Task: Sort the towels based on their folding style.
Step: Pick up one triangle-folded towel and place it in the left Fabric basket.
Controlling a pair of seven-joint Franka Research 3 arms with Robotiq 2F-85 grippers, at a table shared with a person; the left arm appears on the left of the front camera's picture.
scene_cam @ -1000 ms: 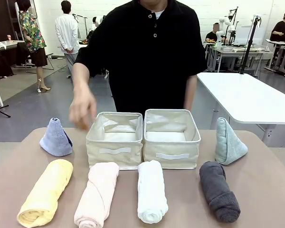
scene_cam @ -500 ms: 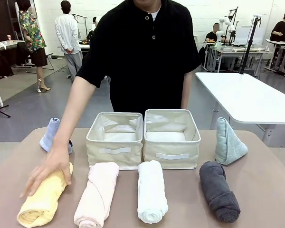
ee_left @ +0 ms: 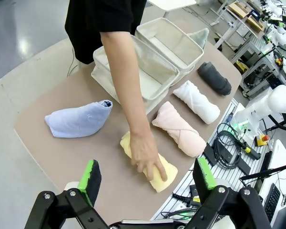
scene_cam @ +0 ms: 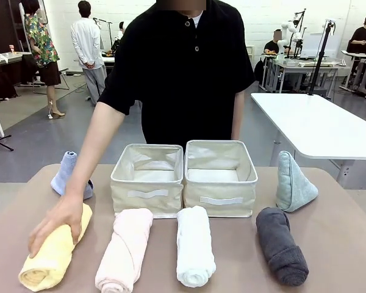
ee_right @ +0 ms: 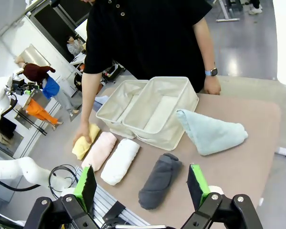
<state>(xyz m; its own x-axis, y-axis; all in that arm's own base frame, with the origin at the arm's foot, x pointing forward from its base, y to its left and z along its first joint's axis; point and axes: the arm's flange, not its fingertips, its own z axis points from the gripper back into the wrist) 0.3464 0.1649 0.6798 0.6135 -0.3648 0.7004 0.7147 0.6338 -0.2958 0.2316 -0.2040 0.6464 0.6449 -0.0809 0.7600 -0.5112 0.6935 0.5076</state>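
The yellow roll (scene_cam: 49, 262) lay at the table's left front. The person's hand (scene_cam: 58, 221) rested across its middle, fingers close together and curled over it. In a row to its right lay the pink roll (scene_cam: 125, 250), white roll (scene_cam: 194, 244) and grey roll (scene_cam: 282, 244). The blue cone (scene_cam: 63, 171) sat behind the yellow roll, partly hidden by the forearm, and the mint cone (scene_cam: 293, 183) sat behind the grey roll.

The table (scene_cam: 341, 244) was a plain brown top. Beyond it were grey floor, a white table (scene_cam: 317, 122) and people farther off.

The left bin (scene_cam: 147, 183) and right bin (scene_cam: 219, 189) touched mid-table, their insides showing cream lining.

The left gripper (ee_left: 148, 174) and right gripper (ee_right: 142, 183) hung above, jaws wide apart and holding nothing.
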